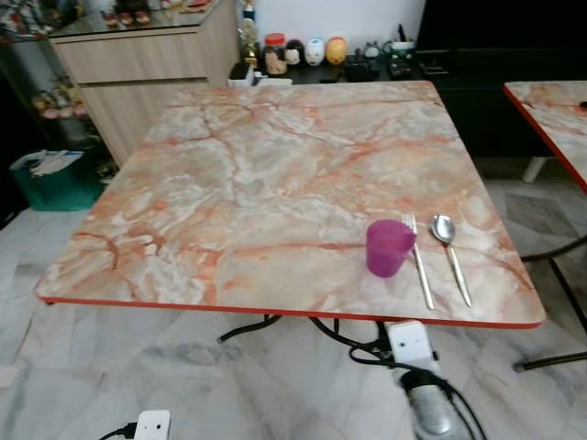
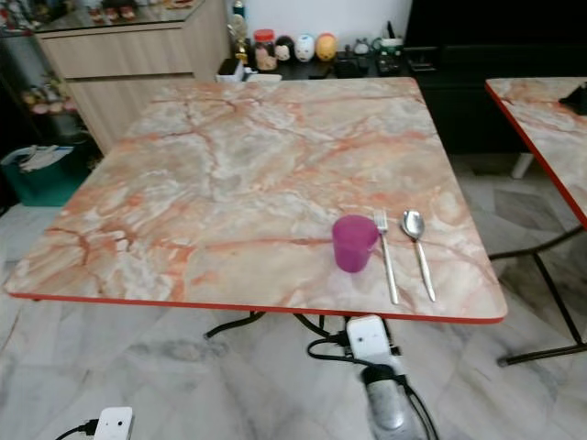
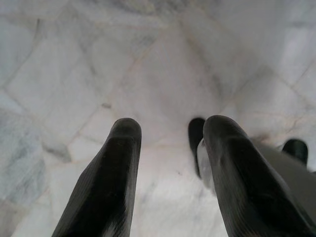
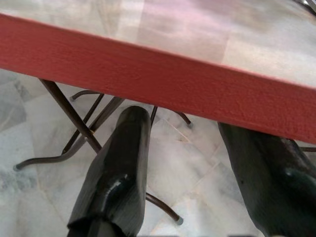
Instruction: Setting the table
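A marble-patterned table (image 1: 275, 183) with a red edge stands before me. Near its front right corner a purple cup (image 1: 389, 247) stands upright. Just right of it lie a fork (image 1: 420, 261) and a spoon (image 1: 449, 252), side by side with their handles toward me. My right arm (image 1: 410, 346) reaches up from below the front edge, under the cup. In the right wrist view my right gripper (image 4: 185, 128) is open and empty, just beneath the table's red edge (image 4: 148, 74). My left gripper (image 3: 173, 123) hangs open over the marble floor (image 3: 163, 64), holding nothing.
A second matching table (image 1: 559, 110) stands to the right. A wooden cabinet (image 1: 138, 64) and a teal bin (image 1: 55, 179) are at the far left. A dark low shelf with figurines (image 1: 316, 50) runs behind. Metal table legs (image 4: 74, 113) cross under the tabletop.
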Tool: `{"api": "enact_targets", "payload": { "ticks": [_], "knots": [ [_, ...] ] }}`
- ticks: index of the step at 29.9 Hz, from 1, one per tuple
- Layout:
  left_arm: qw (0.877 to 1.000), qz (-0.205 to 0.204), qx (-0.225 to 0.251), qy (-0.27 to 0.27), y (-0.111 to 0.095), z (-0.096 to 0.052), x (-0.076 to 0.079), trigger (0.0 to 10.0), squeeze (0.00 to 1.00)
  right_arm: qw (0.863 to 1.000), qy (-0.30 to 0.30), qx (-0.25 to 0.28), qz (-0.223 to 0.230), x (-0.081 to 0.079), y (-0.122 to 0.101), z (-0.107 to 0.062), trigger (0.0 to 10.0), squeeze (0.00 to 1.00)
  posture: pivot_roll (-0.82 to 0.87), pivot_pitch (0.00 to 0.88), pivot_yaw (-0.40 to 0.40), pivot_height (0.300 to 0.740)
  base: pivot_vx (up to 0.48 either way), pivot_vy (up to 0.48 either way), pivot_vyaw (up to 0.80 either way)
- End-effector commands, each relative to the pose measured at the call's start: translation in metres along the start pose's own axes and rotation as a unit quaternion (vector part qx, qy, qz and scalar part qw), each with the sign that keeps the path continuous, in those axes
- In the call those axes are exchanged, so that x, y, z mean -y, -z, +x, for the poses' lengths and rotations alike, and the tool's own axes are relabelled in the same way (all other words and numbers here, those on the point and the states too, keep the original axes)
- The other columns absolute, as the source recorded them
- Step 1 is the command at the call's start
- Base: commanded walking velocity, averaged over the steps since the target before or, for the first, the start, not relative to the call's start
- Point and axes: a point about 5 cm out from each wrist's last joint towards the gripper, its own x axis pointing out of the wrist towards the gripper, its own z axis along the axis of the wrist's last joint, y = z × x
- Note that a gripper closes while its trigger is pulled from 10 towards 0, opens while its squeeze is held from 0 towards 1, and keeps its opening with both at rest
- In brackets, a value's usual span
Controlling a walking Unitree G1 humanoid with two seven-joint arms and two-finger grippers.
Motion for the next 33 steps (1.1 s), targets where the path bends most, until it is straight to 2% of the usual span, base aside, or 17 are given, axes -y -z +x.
{"api": "enact_targets", "payload": {
  "ticks": [1,3,5,6,7,14,27,28,30,31,33],
  "knots": [
    [1.000,0.009,-0.013,-0.002,0.007,-0.002,-0.003,10.0,0.00,0.999,-0.004,0.046,-0.017,0.010,-0.020,0.015,10.0,0.00,-0.08,0.000,0.079,0.714,0.000,0.000,0.00],
    [1.000,0.009,-0.013,-0.001,0.007,-0.002,-0.003,10.0,0.00,0.999,0.000,0.043,-0.025,0.014,-0.021,0.016,10.0,0.00,-0.08,0.000,0.079,0.714,0.000,0.000,0.00],
    [1.000,0.010,-0.014,0.000,0.007,-0.002,-0.002,10.0,0.00,0.998,-0.014,-0.017,0.054,0.008,-0.006,0.012,10.0,0.00,-0.08,0.000,0.079,0.714,0.000,0.000,0.00],
    [1.000,0.010,-0.014,0.000,0.007,-0.002,-0.002,10.0,0.00,0.998,-0.014,-0.017,0.054,0.008,-0.006,0.012,10.0,0.00,-0.08,0.000,0.079,0.714,0.000,0.000,0.00],
    [1.000,0.010,-0.016,0.000,0.008,-0.002,-0.003,10.0,0.00,0.991,-0.025,-0.071,0.107,0.001,0.006,0.009,10.0,0.00,-0.08,0.000,0.077,0.714,0.000,0.000,0.00],
    [1.000,0.010,-0.019,-0.002,0.009,-0.002,-0.004,10.0,0.00,0.985,-0.020,-0.126,0.120,0.000,0.016,0.007,10.0,0.00,-0.08,0.000,0.075,0.714,0.000,0.000,0.00],
    [1.000,0.013,-0.023,-0.002,0.011,-0.003,-0.004,10.0,0.00,0.983,0.008,-0.128,0.129,0.004,0.017,0.005,10.0,0.00,-0.11,0.000,0.080,0.714,0.000,0.000,0.00],
    [1.000,0.014,-0.023,-0.001,0.011,-0.003,-0.004,10.0,0.00,0.987,0.027,-0.101,0.121,0.018,0.031,-0.028,10.0,0.00,-0.11,0.000,0.081,0.714,0.000,0.000,0.00],
    [1.000,0.016,-0.023,0.000,0.011,-0.003,-0.003,10.0,0.00,0.992,0.042,-0.068,0.101,0.034,0.037,-0.076,10.0,0.00,-0.12,0.000,0.082,0.714,0.000,0.000,0.00],
    [1.000,0.016,-0.023,0.001,0.011,-0.003,-0.003,10.0,0.00,0.992,0.044,-0.062,0.098,0.037,0.036,-0.089,10.0,0.00,-0.12,0.000,0.082,0.714,0.000,0.000,0.00],
    [1.000,0.017,-0.023,0.002,0.011,-0.003,-0.003,10.0,0.00,0.992,0.044,-0.064,0.098,0.037,0.036,-0.096,10.0,0.00,-0.12,0.000,0.083,0.714,0.000,0.000,0.00]
  ]
}}
